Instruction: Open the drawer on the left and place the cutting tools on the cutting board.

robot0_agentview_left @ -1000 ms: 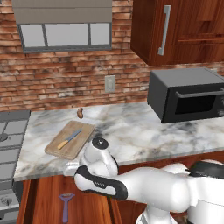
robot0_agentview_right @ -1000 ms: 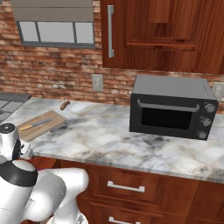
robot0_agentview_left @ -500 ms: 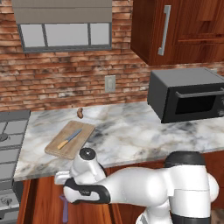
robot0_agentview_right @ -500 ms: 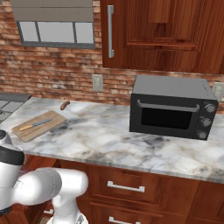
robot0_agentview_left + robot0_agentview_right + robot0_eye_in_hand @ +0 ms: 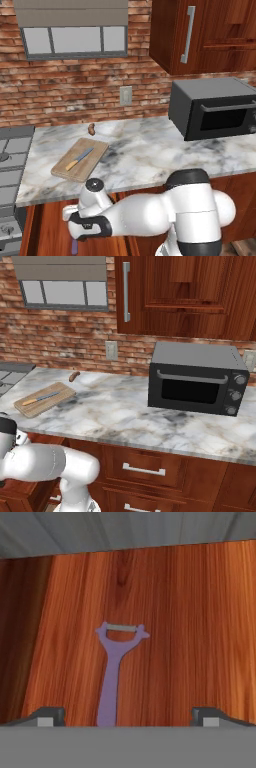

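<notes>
Your gripper [image 5: 125,716] stands wide apart and holds nothing; in the hand view its two dark fingertips [image 5: 47,716] rise at the bottom edge, one on each side of the all-purple peeler with the forked head [image 5: 114,667]. That peeler lies flat on the reddish-brown wooden floor of the open drawer [image 5: 200,637], its forked head with the grey blade pointing away from the gripper and its handle running down between the fingertips, touching neither as far as you can see.

In the left base view the white arm bends low in front of the marble desk [image 5: 150,150], with the hand down below the desk's front edge over the open drawer; a bit of the purple handle [image 5: 74,246] shows just beneath the hand.

The slim knife with the yellow-orange handle and grey blade [image 5: 80,158] lies on the light tan rectangular wooden cutting board with rounded corners [image 5: 70,172], set diagonally along it. The board rests on the desk near its left end, just beside the grey stovetop [image 5: 12,160]. In the right base view you see the same board [image 5: 30,406] with the knife [image 5: 42,399] on it.

A small brown sausage-shaped thing [image 5: 92,129] sits on the desk near the brick wall behind the board. The dark grey microwave oven [image 5: 215,107] stands well apart, at the desk's right end.
</notes>
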Tool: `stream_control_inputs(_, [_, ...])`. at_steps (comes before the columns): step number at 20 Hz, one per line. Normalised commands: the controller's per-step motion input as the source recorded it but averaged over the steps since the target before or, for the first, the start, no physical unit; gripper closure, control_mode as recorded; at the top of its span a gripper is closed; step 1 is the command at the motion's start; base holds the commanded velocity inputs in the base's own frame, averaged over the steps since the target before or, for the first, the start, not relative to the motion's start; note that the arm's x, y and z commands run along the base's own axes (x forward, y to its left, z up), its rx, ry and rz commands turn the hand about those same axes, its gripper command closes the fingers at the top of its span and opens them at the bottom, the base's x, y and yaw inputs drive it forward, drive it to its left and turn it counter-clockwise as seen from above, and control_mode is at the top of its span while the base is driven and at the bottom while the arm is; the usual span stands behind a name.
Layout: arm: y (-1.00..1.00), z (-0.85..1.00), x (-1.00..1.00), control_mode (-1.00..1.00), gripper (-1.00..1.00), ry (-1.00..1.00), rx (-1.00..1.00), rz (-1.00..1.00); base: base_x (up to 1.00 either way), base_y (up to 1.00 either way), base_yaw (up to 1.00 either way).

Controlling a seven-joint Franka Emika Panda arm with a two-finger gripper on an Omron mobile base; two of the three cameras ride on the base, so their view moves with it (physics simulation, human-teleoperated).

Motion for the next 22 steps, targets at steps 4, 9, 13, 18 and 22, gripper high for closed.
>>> stream_control_inputs(4, [0.15, -0.29, 0.0, -1.0, -1.0, 0.11, 0.0, 0.0, 0.0, 0.0, 0.0])
stream_control_inputs(9, [0.17, -0.33, 0.0, -1.0, -1.0, 0.1, 0.0, 0.0, 0.0, 0.0, 0.0])
stream_control_inputs(13, [0.18, -0.35, 0.0, -1.0, -1.0, 0.08, 0.0, 0.0, 0.0, 0.0, 0.0])
stream_control_inputs(18, [0.25, -0.34, 0.0, -1.0, -1.0, 0.08, -0.02, 0.0, 0.0, 0.0, 0.0])
stream_control_inputs(22, [0.37, -0.29, 0.0, -1.0, -1.0, 0.03, -0.02, 0.0, 0.0, 0.0, 0.0])
